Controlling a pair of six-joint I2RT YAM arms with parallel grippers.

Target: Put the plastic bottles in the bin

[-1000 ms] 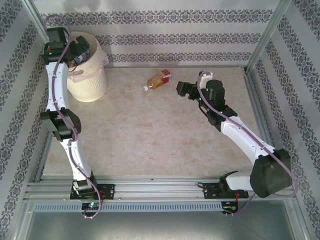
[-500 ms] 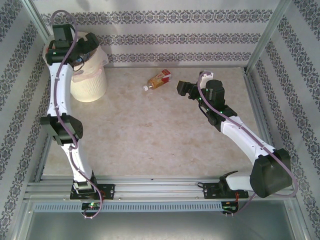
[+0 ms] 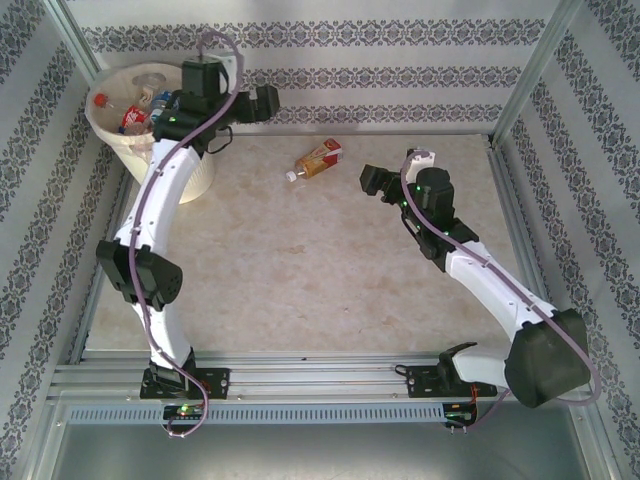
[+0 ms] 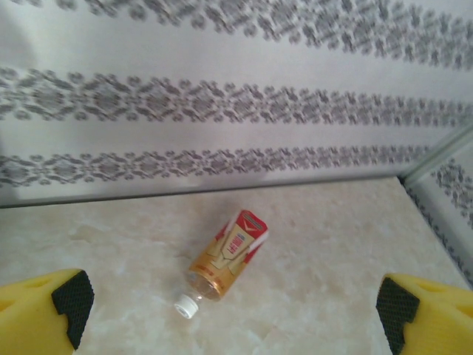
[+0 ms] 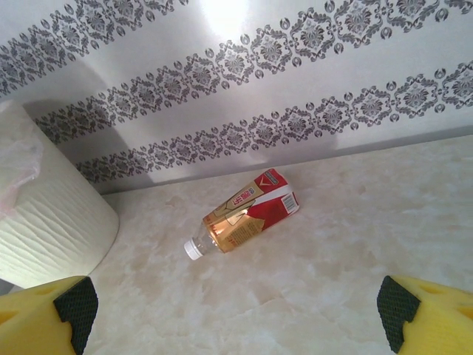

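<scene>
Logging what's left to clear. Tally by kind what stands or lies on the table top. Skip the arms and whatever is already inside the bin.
Bottles: 1, lying on its side
Bins: 1, standing upright
Total: 2

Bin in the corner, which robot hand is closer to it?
Left. The left gripper hangs open just right of the bin; the right gripper is far across the table, beyond the bottle.
</scene>
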